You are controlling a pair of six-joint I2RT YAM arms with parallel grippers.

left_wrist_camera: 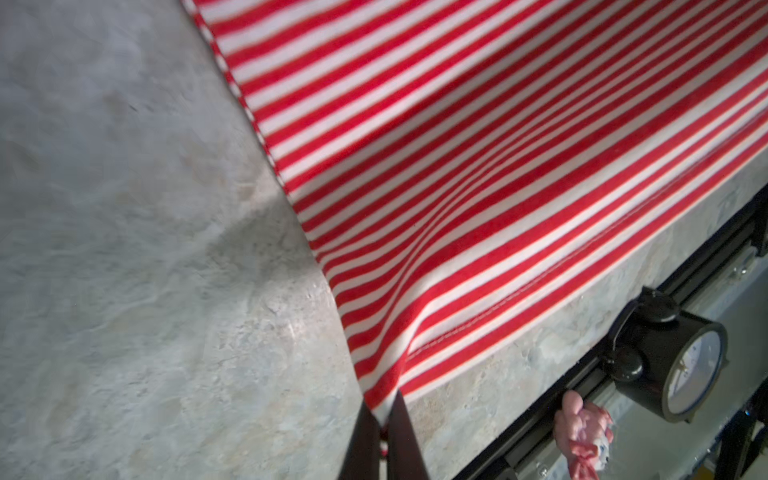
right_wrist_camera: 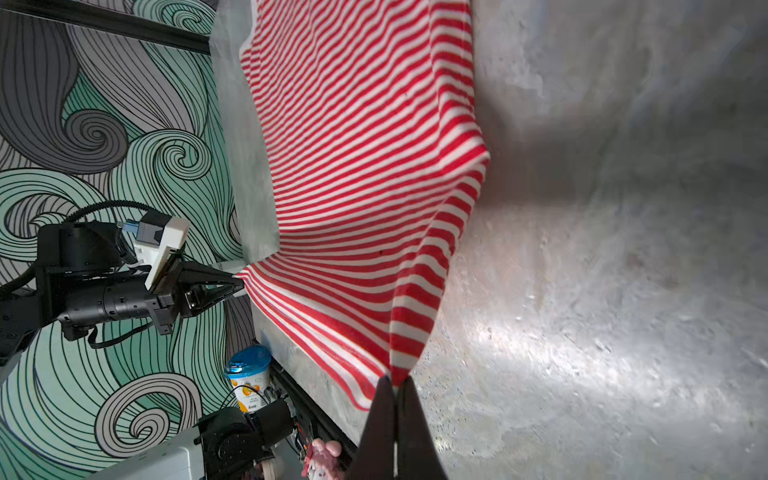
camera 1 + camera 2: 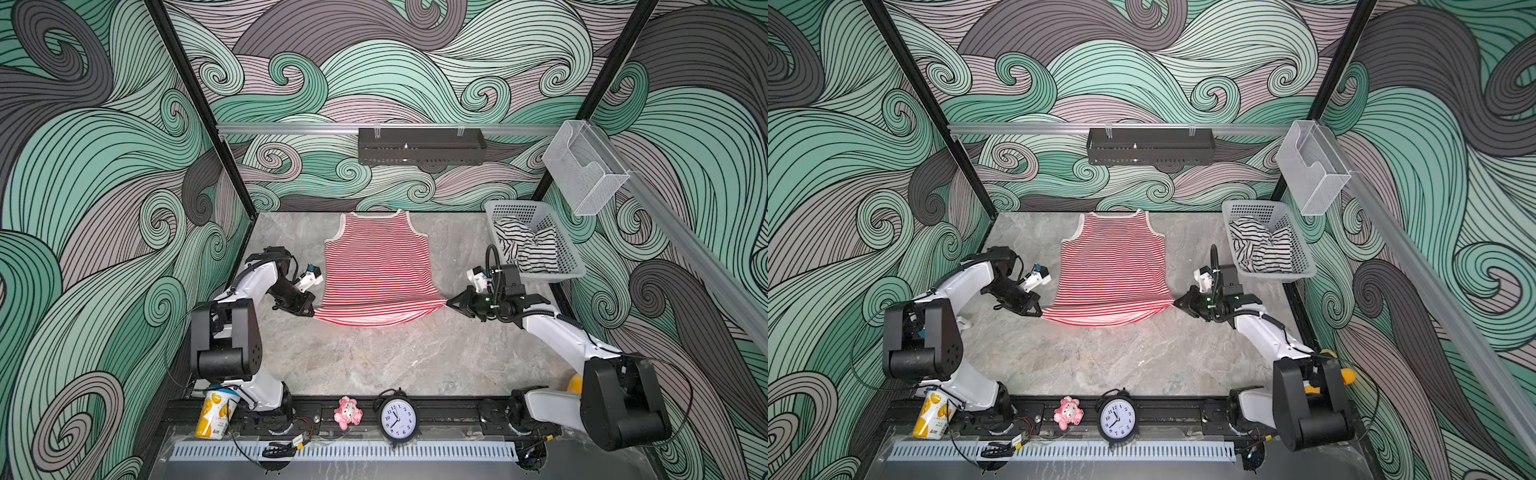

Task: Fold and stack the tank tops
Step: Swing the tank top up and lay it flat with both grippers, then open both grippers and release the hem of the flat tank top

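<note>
Left gripper (image 3: 311,309) and right gripper (image 3: 452,302) each pinching hem corner of red-striped tank top (image 3: 376,266), holding hem taut above table (image 3: 374,361); upper part lying flat beside basket (image 3: 575,272). Black-striped tank top (image 3: 523,249) sitting crumpled inside basket. Knit looking light, limp, stretchy; corners and seams likely giving surest hold.

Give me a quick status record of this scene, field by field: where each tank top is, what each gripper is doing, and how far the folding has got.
red-striped tank top: spread on the table, neck toward the back wall, near hem lifted
left gripper: jaws shut on the hem's left corner
right gripper: jaws shut on the hem's right corner
black-striped tank top: crumpled in the white basket
progress: no fold made yet, nothing stacked
</note>
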